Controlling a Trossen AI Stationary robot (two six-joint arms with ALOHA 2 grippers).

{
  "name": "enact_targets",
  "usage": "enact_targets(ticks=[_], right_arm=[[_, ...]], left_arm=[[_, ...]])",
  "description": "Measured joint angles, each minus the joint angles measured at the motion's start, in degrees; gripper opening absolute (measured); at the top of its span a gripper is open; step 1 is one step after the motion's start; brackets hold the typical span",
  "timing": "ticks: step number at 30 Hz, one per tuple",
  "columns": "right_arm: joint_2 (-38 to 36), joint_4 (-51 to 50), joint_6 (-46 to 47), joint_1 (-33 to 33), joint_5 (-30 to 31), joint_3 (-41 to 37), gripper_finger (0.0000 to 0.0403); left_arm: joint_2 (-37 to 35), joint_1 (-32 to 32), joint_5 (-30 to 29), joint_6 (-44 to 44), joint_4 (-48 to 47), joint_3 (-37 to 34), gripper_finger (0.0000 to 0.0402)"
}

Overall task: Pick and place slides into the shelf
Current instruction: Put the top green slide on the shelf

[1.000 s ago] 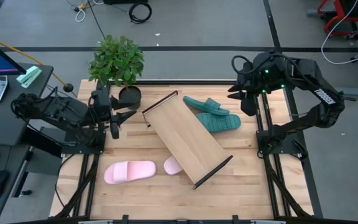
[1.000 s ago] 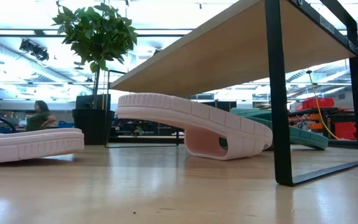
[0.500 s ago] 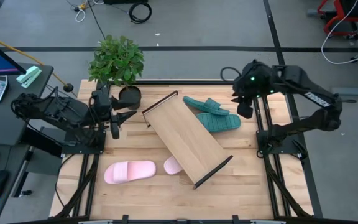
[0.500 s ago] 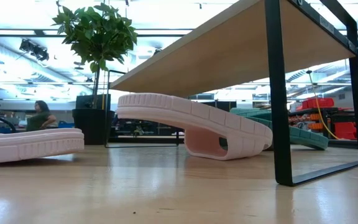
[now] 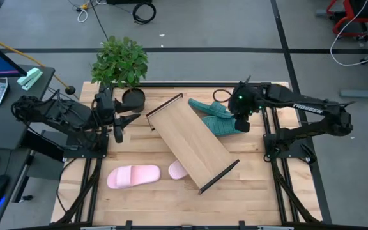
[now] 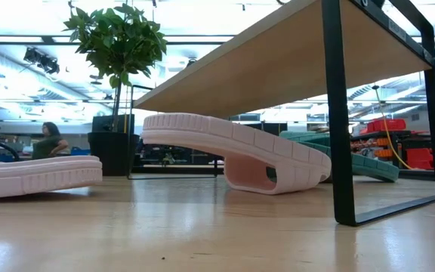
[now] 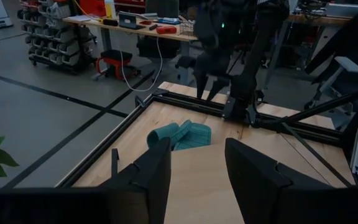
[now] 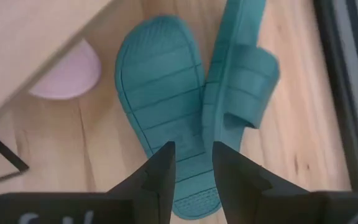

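No slides lie on the shelf (image 5: 193, 144); right end effector (image 5: 241, 121) spread above teal slides (image 5: 219, 118).

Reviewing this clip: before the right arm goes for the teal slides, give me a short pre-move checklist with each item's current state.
1. Right gripper over the teal slides: ok, above the sole-up one.
2. Right gripper open, nothing held: ok, fingers apart and empty.
3. Teal slides reachable: ok, side by side beside the shelf, one on its side, one sole-up.
4. Shelf top free: ok, nothing on it.
5. Left gripper out of the way: ok, near the plant pot.
6. Pink slides untouched: ok, one partly under the shelf.
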Motion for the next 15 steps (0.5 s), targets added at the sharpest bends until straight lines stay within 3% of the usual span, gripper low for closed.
enact_targets(ticks=[5,15], right_arm=[[0.1,0.8,-1.5,0.0,0.0,-3.5,0.013],[2.8,6.6,2.7,-0.1,3.6,-8.9,0.0209]], left_arm=[[0.0,0.0,0.0,0.0,-0.4,0.0,0.0154],[0.0,0.0,0.0,0.0,-0.9,0.0,0.0152]])
